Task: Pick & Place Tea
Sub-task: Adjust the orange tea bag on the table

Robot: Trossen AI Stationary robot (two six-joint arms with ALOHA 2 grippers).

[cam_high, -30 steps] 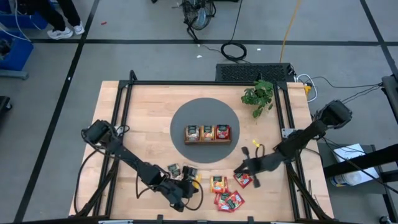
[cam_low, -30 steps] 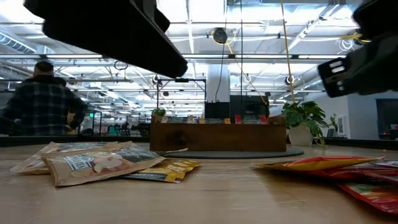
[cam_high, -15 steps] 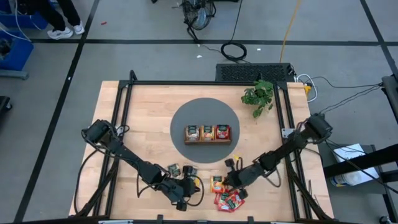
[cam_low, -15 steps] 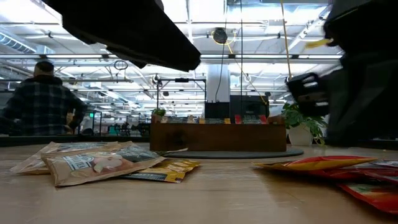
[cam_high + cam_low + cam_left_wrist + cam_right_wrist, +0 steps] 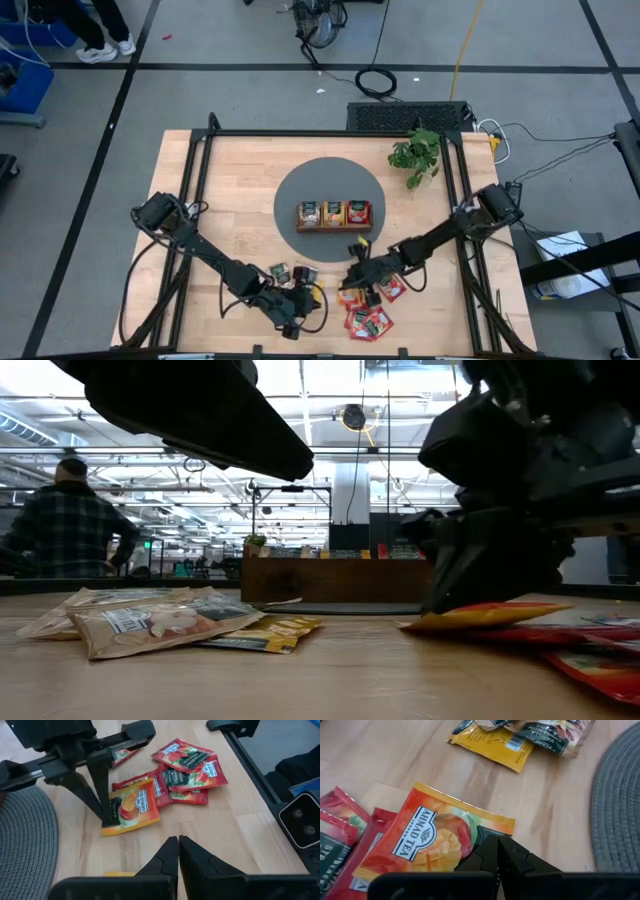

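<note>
Tea sachets lie loose near the table's front edge: an orange one (image 5: 132, 810), red ones (image 5: 190, 770) to its right, and pale tan ones (image 5: 282, 272) with a yellow one (image 5: 265, 632) to its left. My right gripper (image 5: 107, 821) is shut and slants down onto the orange sachet (image 5: 435, 840). My left gripper (image 5: 178, 842) is shut, holds nothing, and hovers above the wood just left of that sachet. The brown wooden tray (image 5: 334, 226) stands on a round grey mat (image 5: 300, 180) at mid table, with sachets upright in its compartments. My right gripper rests its shut fingertips on the orange sachet's dark green label end (image 5: 113, 816), the end toward the mat. The fingers (image 5: 95, 795) come slanting down from the table's right side. The sachet lies flat on the wood, its far end overlapping a red sachet.
A potted plant (image 5: 415, 155) stands at the far right corner. A black metal frame (image 5: 200, 190) runs along the table's left and right sides. A person in a plaid shirt (image 5: 65, 530) stands in the room beyond. Bare wood lies between the mat and the sachets.
My right gripper, staying shut, has travelled toward the table's left edge and down, from over the red sachets to the orange sachet's end nearest the mat. The orange sachet has shifted slightly left; the other sachets have kept their places.
</note>
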